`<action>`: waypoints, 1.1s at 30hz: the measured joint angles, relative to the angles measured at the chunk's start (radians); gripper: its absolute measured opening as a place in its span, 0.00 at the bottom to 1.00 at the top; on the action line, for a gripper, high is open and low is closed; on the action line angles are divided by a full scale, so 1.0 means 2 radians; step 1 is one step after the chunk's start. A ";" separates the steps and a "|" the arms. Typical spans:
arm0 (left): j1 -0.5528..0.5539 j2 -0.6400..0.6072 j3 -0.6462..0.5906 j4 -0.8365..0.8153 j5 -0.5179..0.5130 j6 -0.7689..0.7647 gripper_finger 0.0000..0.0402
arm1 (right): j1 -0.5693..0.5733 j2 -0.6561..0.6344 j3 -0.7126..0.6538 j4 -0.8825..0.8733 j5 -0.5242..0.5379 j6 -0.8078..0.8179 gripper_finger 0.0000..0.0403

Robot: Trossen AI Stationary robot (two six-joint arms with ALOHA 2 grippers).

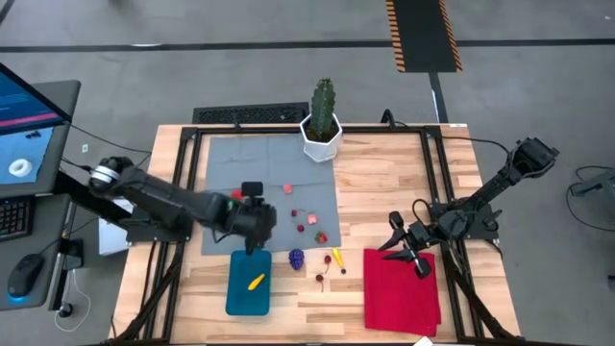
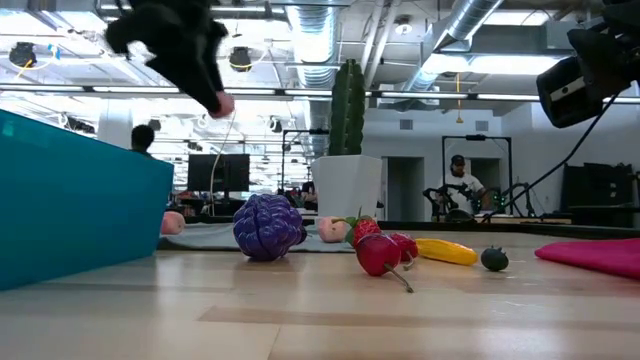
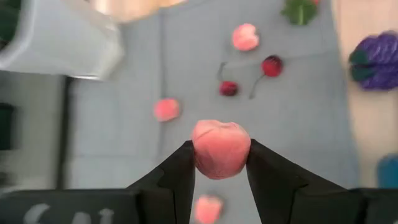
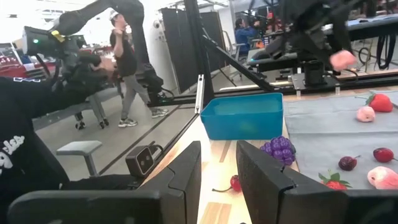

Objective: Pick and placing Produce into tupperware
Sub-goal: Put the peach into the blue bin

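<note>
My left gripper hangs above the near edge of the grey mat, just beyond the far end of the teal tupperware, and is shut on a pink toy fruit. A yellow piece lies inside the tupperware. The purple grape bunch, a yellow piece and dark cherries lie on the wood to the tupperware's right. More pink and red pieces lie on the mat. My right gripper waits open over the far edge of the red cloth. My left gripper pinches the pink fruit's two sides between its fingers, coming from above and pointing down. The fruit is lifted clear of the mat; in the low view it shows at the fingertips, well above the table.
A cactus in a white pot stands at the mat's far edge. The red cloth lies flat at the table's near right. The grey mat covers the far left. Bare wood lies between the tupperware and the cloth. People stand in the room behind.
</note>
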 joint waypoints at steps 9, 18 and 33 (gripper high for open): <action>-0.121 -0.003 0.000 -0.045 -0.220 -0.004 0.30 | -0.001 0.000 0.000 -0.003 0.025 0.000 0.30; -0.192 -0.003 0.000 -0.044 -0.394 0.040 0.30 | -0.001 0.000 0.000 -0.003 0.025 0.003 0.30; -0.246 -0.020 -0.003 -0.037 -0.235 -0.377 0.30 | -0.001 0.000 0.000 -0.003 0.025 0.013 0.30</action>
